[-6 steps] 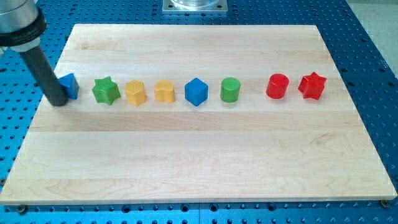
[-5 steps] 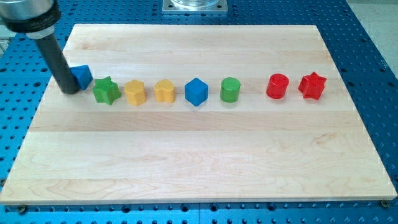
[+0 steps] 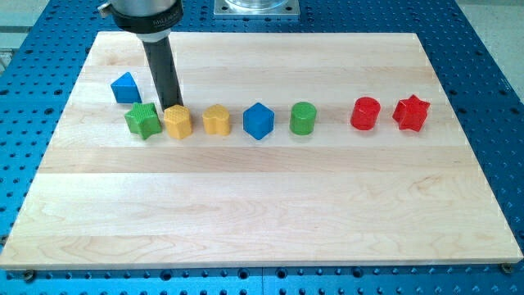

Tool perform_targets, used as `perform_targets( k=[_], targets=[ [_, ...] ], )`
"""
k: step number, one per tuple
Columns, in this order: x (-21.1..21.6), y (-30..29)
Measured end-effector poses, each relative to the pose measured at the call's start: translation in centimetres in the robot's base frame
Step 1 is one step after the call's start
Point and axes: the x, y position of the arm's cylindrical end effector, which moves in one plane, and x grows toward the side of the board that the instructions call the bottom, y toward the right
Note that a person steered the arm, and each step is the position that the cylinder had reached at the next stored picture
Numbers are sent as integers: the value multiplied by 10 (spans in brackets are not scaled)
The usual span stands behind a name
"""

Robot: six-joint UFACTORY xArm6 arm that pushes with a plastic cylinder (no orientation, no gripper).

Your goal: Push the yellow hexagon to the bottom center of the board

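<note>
The yellow hexagon (image 3: 178, 122) sits in a row of blocks across the board's upper middle, second from the view's left in the row. My tip (image 3: 170, 107) stands just above it, at its top edge, with the green star (image 3: 143, 120) to its left. A yellow heart-shaped block (image 3: 217, 120) lies just right of the hexagon. The rod rises toward the view's top.
A blue triangular block (image 3: 125, 88) lies up left of the green star. Further right in the row are a blue cube (image 3: 259, 121), a green cylinder (image 3: 303, 118), a red cylinder (image 3: 365, 113) and a red star (image 3: 411, 113). The wooden board (image 3: 262, 221) is edged by blue perforated table.
My tip swept right from the board's left edge to the hexagon's top. The blue triangular block was pushed up and right. The green star shifted slightly.
</note>
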Motion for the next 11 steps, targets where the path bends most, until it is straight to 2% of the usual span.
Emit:
perform_targets(
  k=[2,4,5,6,7,8,9,10,11],
  targets=[
    [9,0],
    [71,7],
    [119,46],
    [146,82],
    [83,65],
    [69,99],
    [89,129],
    [134,126],
    [103,146]
  ],
)
